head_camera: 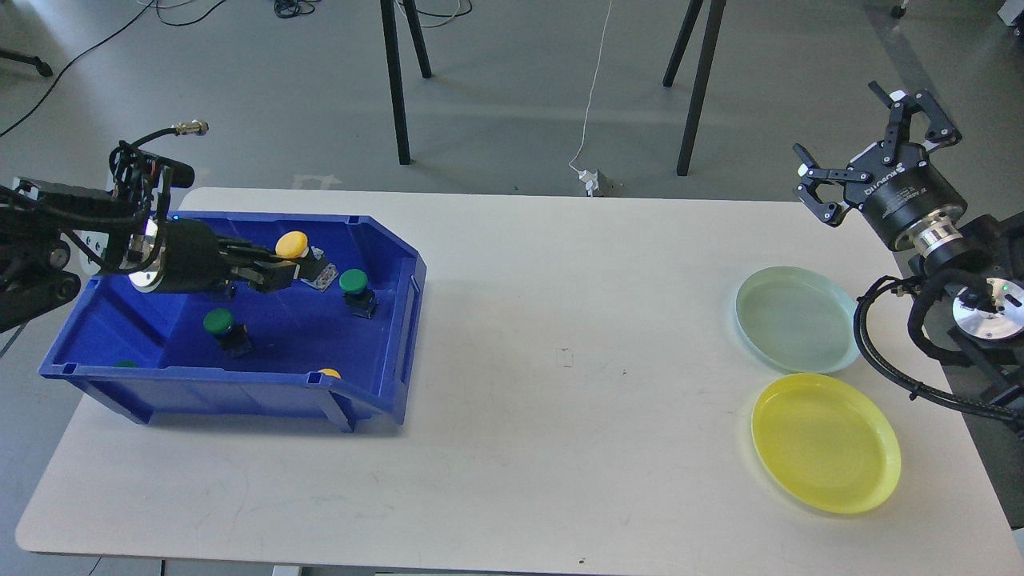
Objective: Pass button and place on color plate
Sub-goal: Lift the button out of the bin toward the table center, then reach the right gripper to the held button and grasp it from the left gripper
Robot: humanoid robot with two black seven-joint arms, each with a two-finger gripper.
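Observation:
My left gripper (298, 267) is shut on a yellow button (291, 243) and holds it raised over the blue bin (400, 320) at the table's left. Two green buttons lie in the bin, one at the right (354, 282) and one lower left (218, 322). Another yellow button (329, 373) peeks over the bin's front wall. A yellow plate (826, 442) and a pale green plate (797, 318) lie at the table's right. My right gripper (868, 140) is open and empty, raised beyond the table's far right corner.
A white table (560, 448) carries everything. A small green bit (125, 365) shows at the bin's front left corner. Black stand legs (398, 80) and cables are on the floor behind the table.

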